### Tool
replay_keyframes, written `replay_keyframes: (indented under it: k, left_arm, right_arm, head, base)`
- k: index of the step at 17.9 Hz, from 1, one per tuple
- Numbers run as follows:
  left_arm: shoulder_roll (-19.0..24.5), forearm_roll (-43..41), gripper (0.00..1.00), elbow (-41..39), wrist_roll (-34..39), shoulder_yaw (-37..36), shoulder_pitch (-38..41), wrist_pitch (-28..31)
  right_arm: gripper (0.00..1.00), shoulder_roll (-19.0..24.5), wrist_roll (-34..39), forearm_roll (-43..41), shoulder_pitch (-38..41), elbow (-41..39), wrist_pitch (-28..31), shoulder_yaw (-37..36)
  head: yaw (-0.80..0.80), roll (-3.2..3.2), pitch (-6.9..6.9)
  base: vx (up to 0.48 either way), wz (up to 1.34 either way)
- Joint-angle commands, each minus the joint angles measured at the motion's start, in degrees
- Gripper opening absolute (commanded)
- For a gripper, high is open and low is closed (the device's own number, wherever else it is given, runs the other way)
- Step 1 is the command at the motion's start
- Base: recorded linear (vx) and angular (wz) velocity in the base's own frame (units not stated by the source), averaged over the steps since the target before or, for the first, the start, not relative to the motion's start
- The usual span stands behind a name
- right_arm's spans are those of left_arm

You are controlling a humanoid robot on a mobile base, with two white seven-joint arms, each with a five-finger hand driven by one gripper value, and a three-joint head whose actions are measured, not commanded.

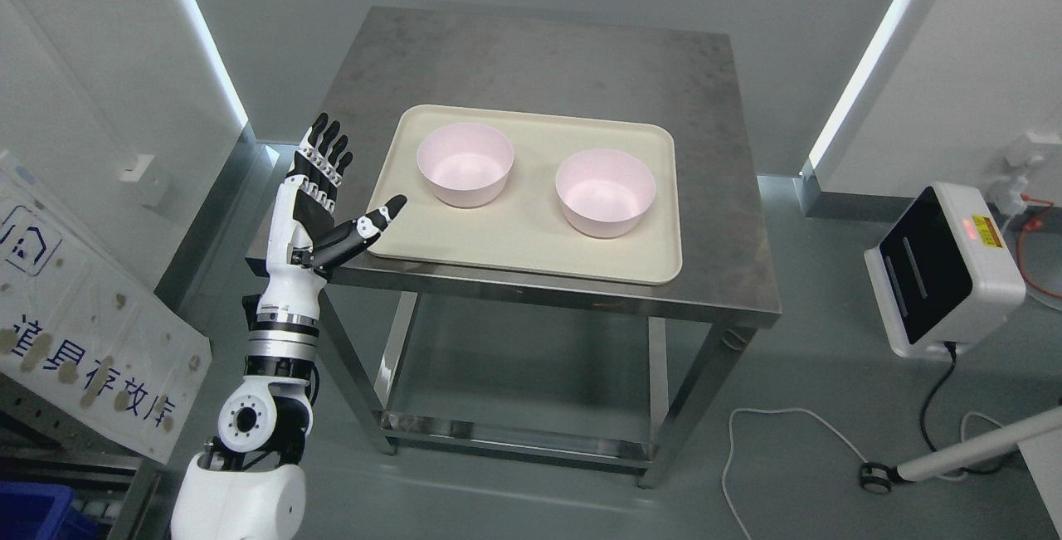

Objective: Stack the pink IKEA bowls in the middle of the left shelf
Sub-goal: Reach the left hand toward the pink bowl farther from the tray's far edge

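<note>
left hand (328, 196): spread, empty, at the tray's (531, 254) nine o'clock | we judge it poised for the near bowl (465, 164) | other bowl (605, 192) at three o'clock

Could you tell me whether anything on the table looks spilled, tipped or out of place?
Nothing stands out: both pink bowls sit upright, apart and empty on the cream tray. The left hand hovers open beside the tray's left edge.

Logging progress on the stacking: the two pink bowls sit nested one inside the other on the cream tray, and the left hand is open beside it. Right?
Not quite. The head view shows the pink bowls standing apart, side by side on the cream tray, not nested. The left hand is indeed open beside the tray.
</note>
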Motion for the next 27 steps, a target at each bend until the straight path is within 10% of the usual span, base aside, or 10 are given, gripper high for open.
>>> replay_keyframes:
  k: [1,12,15,18,27]
  left_arm:
    - [1.00,-0.07,1.00,0.15,0.05,-3.01,-0.03,-0.16]
    - [1.14,0.02,1.00,0.51,0.05,5.66,-3.88,0.10]
    - [6.75,0.02,1.00,0.42,-0.47,7.00,-7.14,0.55]
    - [20.70,-0.07,1.00,0.15,-18.42,-2.03,-10.37,7.46]
    - [21.37,-19.29,0.97,4.00,-32.09,-12.77,-20.82,19.40]
  right_arm:
    - [1.00,-1.00,0.04,0.00,0.11,-1.93,-0.04,-0.62]
    - [1.00,-1.00,0.04,0.00,0.11,-1.93,-0.04,-0.62]
    - [1.00,-1.00,0.04,0.00,0.11,-1.93,0.04,-0.62]
    - [1.00,-1.00,0.04,0.00,0.11,-1.93,-0.04,-0.62]
    - [1.00,-1.00,0.04,0.00,0.11,-1.93,-0.04,-0.62]
  head:
    - [0.00,0.00,0.00]
    - [0.00,0.00,0.00]
    - [0.00,0.00,0.00]
    - [0.00,0.00,0.00]
    - [0.00,0.00,0.00]
  base:
    - [0.219,0.20]
    - [0.201,-0.03]
    - [-0.012,0.00]
    - [-0.018,0.00]
    - [0.000,0.00]
